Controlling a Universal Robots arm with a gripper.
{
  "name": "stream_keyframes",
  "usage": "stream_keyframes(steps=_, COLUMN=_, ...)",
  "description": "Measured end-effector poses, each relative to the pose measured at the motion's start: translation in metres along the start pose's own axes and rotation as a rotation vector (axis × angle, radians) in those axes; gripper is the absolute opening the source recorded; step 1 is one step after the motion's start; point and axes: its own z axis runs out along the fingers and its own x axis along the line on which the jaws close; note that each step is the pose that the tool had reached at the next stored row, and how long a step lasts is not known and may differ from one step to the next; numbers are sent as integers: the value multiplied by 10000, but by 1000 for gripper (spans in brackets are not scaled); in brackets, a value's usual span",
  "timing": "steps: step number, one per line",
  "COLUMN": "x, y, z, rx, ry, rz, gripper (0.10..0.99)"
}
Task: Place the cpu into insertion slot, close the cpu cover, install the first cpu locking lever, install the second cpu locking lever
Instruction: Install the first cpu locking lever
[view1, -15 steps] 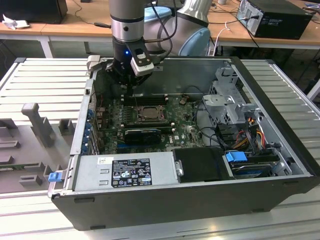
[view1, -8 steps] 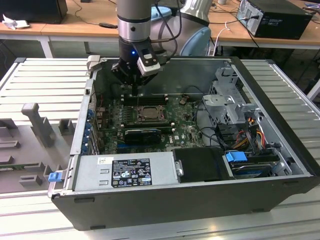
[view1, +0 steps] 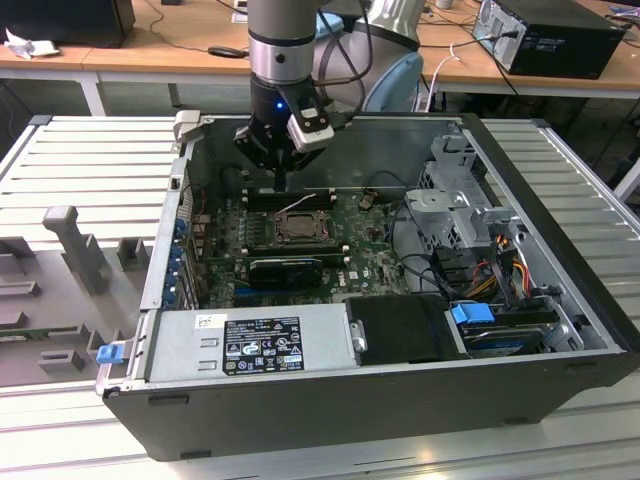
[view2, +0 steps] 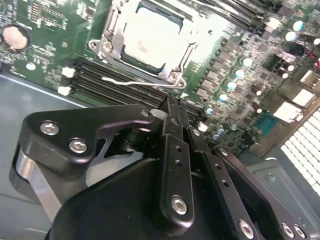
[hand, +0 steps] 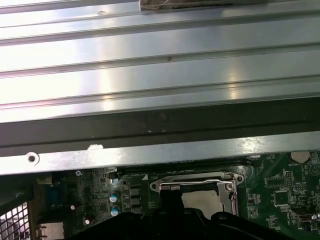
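one wire lever (view2: 140, 81) is seen beside the cpu cover (view2: 112, 25) closed over the cpu (view2: 150, 42); the gripper (view2: 172, 107) is pinched shut, empty.

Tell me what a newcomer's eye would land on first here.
The open computer case, lying on its side with its green motherboard exposed, takes up the middle of the exterior view. The robot arm's black gripper reaches down into it, close above the board near the cpu. In the second wrist view the pale cpu sits framed by the metal cpu cover, with a thin wire lever alongside.
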Motion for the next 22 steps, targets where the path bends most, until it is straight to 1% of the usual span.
stream_keyframes(steps=5, x=-92, y=9, z=2, rx=0, ry=0, rz=0, gripper=106)
stream_keyframes(steps=7, x=-120, y=10, z=4, rx=-31, ry=3, rz=-1, gripper=106)
stream_keyframes(steps=9, x=-140, y=9, z=8, rx=-275, ry=27, rz=-1, gripper=106)
stream_keyframes(steps=10, x=-146, y=5, z=11, rx=-518, ry=49, rz=-2, gripper=106)
stream_keyframes(steps=11, x=-147, y=2, z=16, rx=-604, ry=58, rz=-4, gripper=106)
stream_keyframes(steps=12, x=-148, y=-3, z=28, rx=-654, ry=61, rz=-5, gripper=106)
stream_keyframes(steps=14, x=-149, y=-10, z=60, rx=-666, ry=65, rz=-47, gripper=106)
stream_keyframes(steps=16, x=-159, y=-10, z=112, rx=-663, ry=79, rz=-336, gripper=106)
stream_keyframes(steps=18, x=-183, y=-9, z=135, rx=-661, ry=84, rz=-452, gripper=106)
stream_keyframes(steps=22, x=-228, y=-5, z=179, rx=-662, ry=87, rz=-474, gripper=106)
